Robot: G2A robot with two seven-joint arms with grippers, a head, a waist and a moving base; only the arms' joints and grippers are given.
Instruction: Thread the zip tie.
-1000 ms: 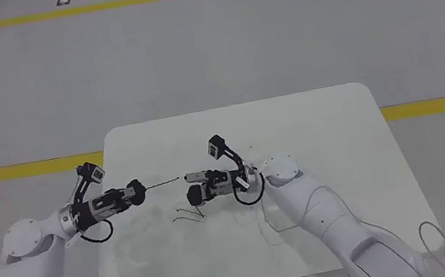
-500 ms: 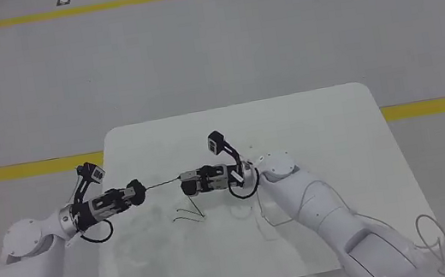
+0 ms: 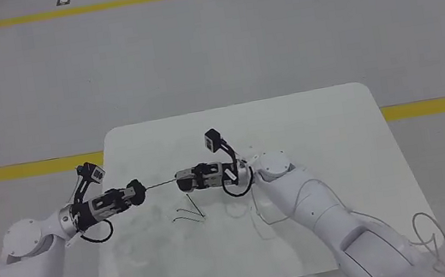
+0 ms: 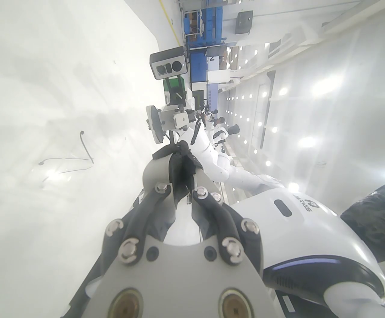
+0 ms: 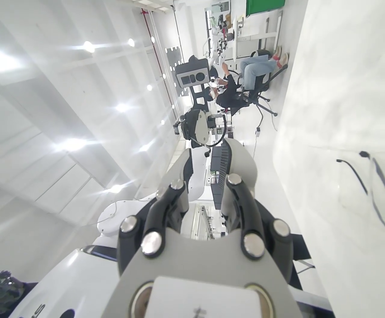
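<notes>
While the left gripper (image 3: 138,190) stays clamped on the zip tie (image 3: 159,184), holding it level above the table (image 3: 316,124), the right gripper (image 3: 180,180), fingers apart, has slid in to meet its free tip. Threading looks ready to begin. The tie is a thin, straight black strand.
</notes>
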